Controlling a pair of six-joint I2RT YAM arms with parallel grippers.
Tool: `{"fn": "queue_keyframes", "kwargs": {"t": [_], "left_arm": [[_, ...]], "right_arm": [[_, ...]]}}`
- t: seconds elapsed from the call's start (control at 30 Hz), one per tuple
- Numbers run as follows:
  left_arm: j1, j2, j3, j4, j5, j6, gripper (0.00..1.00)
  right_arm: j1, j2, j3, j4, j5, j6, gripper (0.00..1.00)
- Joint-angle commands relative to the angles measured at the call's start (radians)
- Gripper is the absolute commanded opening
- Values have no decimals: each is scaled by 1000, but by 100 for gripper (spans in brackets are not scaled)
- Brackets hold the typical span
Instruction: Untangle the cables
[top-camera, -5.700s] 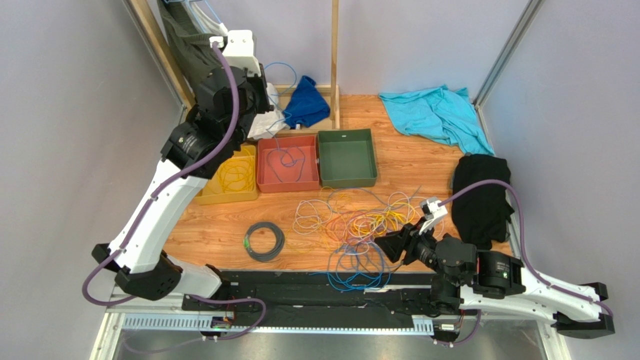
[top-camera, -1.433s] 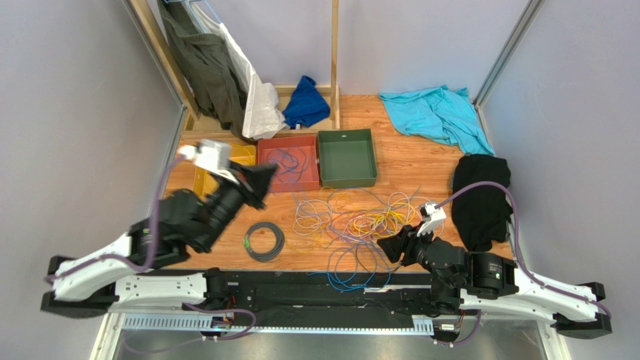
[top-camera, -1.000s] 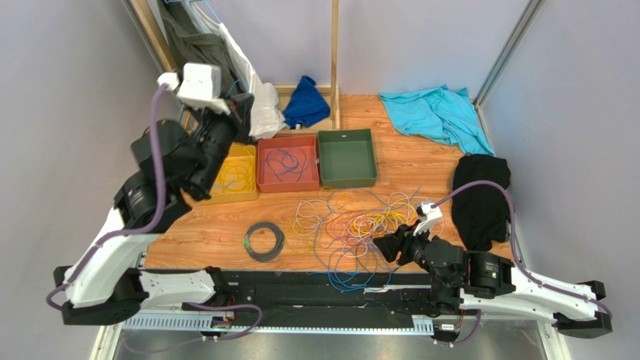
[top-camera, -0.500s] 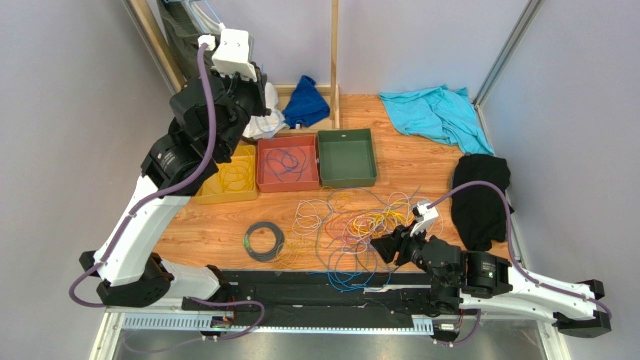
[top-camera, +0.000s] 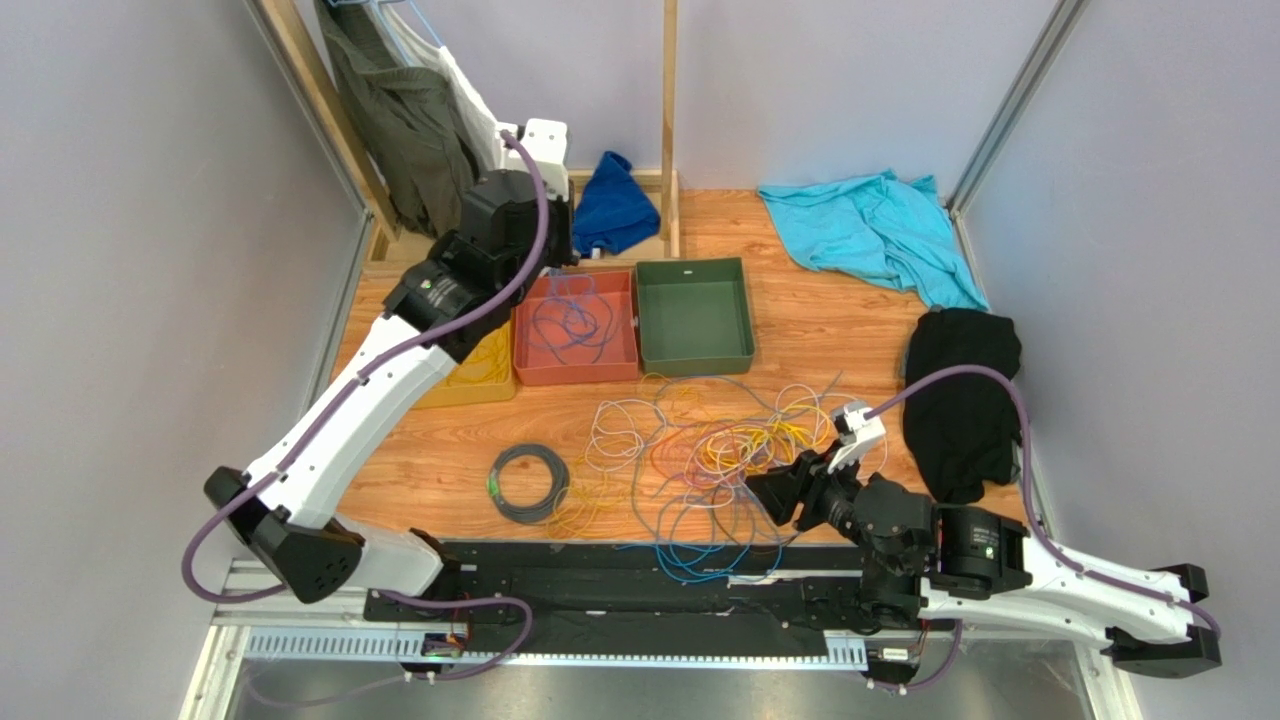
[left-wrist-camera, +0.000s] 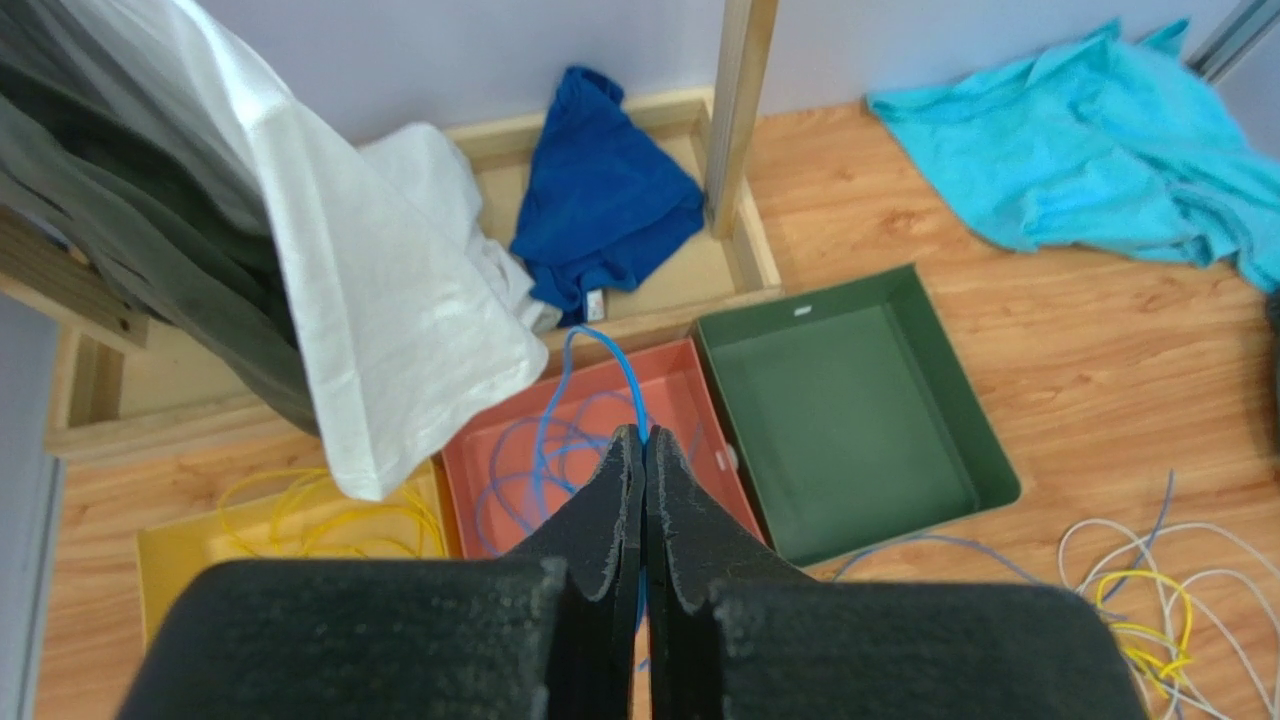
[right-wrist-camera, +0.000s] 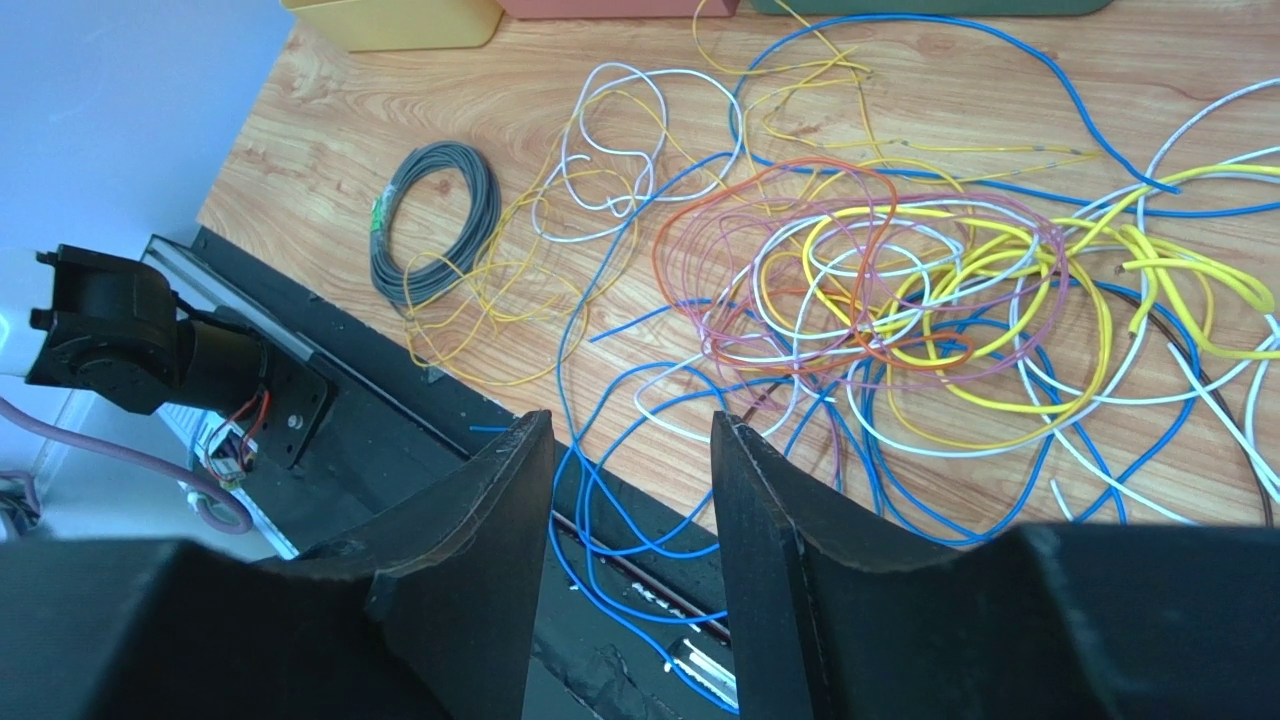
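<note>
Sorting underway: left hand (left-wrist-camera: 643, 444), pinched shut on a blue cable (left-wrist-camera: 598, 360), hangs above the red tray (left-wrist-camera: 679, 393); lowering before release should keep the loops inside. Right hand (right-wrist-camera: 631, 431), half-spread and empty, hovers over the tangle (right-wrist-camera: 887, 285) on the bench (right-wrist-camera: 376, 113).

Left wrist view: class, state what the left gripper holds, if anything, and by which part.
The left gripper is shut on a blue cable, pinched partway along its length; the rest drops into the red tray.
</note>
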Motion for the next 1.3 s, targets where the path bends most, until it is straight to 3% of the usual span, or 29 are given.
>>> {"fn": "queue_keyframes", "kwargs": {"t": [0.0, 0.3, 0.33, 0.37, 0.4, 0.5, 0.57, 0.6, 0.73, 0.9, 1.03, 1.2, 1.27], "left_arm": [[30, 53, -80, 100, 48, -58, 0], [128, 190, -191, 194, 120, -128, 0], [132, 202, -191, 194, 129, -128, 5], [139, 231, -186, 190, 132, -128, 14], [140, 240, -185, 186, 137, -128, 41], [140, 242, -191, 191, 146, -130, 71], [140, 212, -207, 194, 140, -134, 81], [140, 196, -211, 193, 138, -136, 90], [139, 49, -250, 171, 146, -163, 92], [65, -190, -485, 243, 221, -246, 88], [-212, -307, -751, 370, 182, -317, 84], [-522, -243, -934, 562, 134, -367, 79], [-584, -203, -959, 619, 109, -357, 79]], "right_arm": [[2, -1, -15, 2, 29, -20, 47], [2, 48, -19, 26, 42, -43, 47], [2, 55, -21, 31, 45, -46, 47], [2, 64, -21, 34, 45, -52, 47], [2, 71, -21, 37, 46, -53, 47], [2, 89, -18, 45, 52, -61, 47], [2, 95, -12, 45, 57, -63, 47], [2, 97, -10, 45, 57, -64, 47], [2, 95, 3, 39, 60, -60, 47], [2, 72, 7, 32, 103, -41, 53], [4, 72, 0, 31, 134, -20, 56], [2, 65, 34, -9, 117, 0, 54], [2, 57, 45, -26, 105, 6, 53]]}}
